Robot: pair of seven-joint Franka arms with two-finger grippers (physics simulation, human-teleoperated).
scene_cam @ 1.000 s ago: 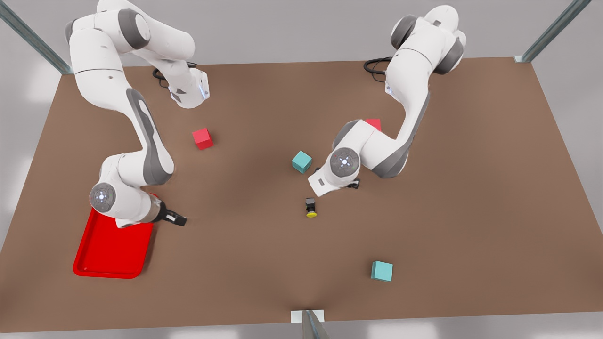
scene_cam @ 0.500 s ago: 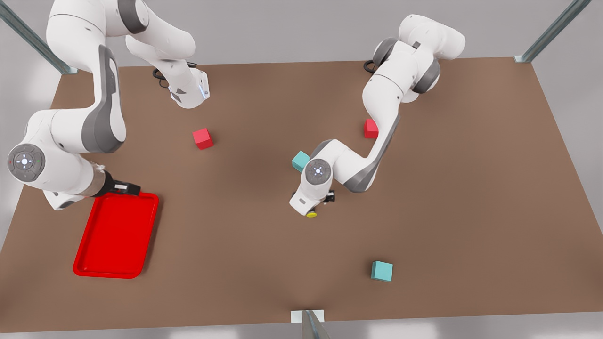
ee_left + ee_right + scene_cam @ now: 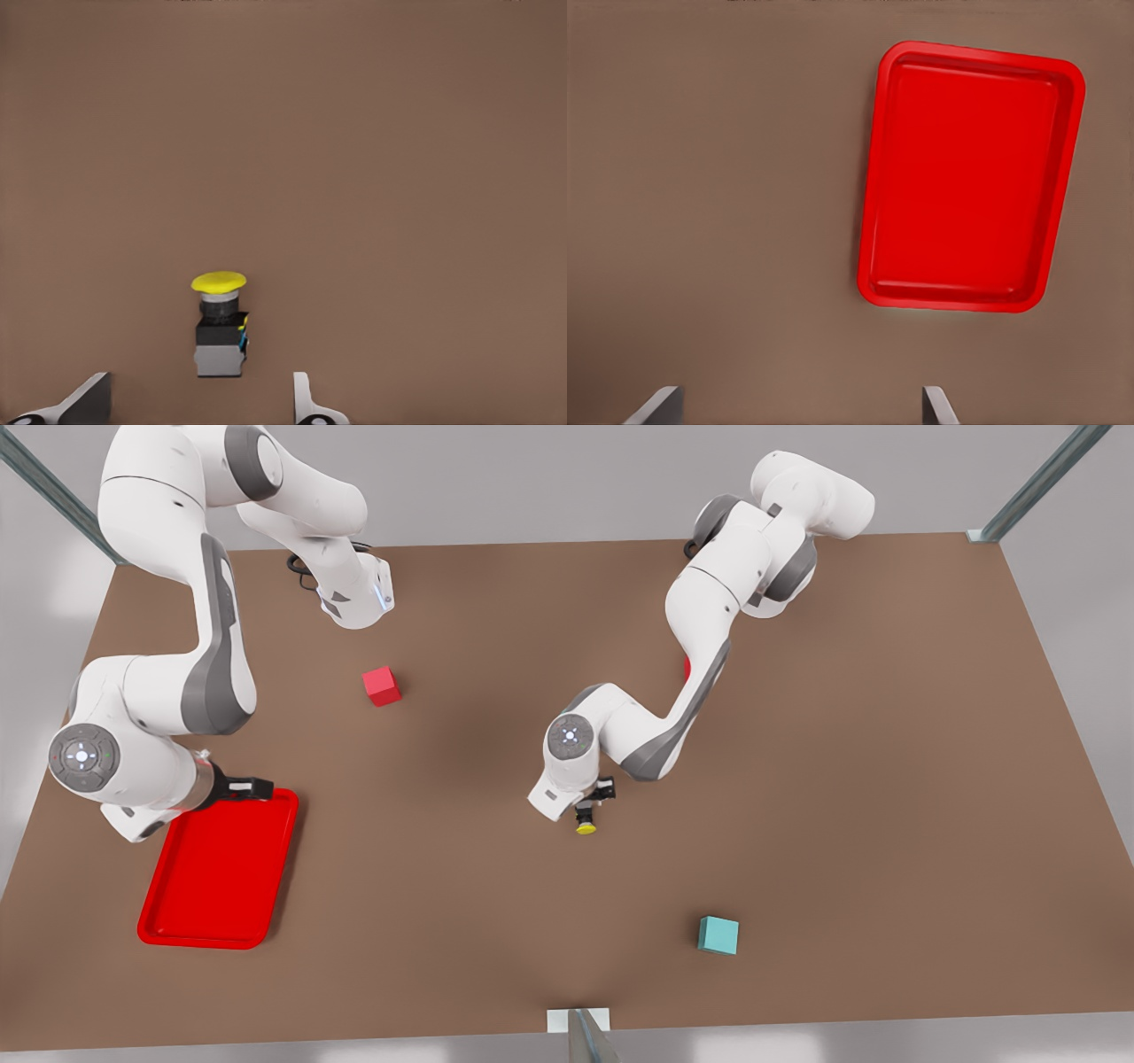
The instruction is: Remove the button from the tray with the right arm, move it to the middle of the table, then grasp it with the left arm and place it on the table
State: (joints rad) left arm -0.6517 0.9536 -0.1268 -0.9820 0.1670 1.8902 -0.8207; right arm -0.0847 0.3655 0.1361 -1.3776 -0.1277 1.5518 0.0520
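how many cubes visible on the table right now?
2 whole: a red cube toward the far side, at the front view's left of centre, and a teal cube near the front edge. A red sliver behind the left arm may be a third; the arm could hide more.

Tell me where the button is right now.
The button lies on its side on the table near the middle of the front view, just under the left end effector, far from the tray.
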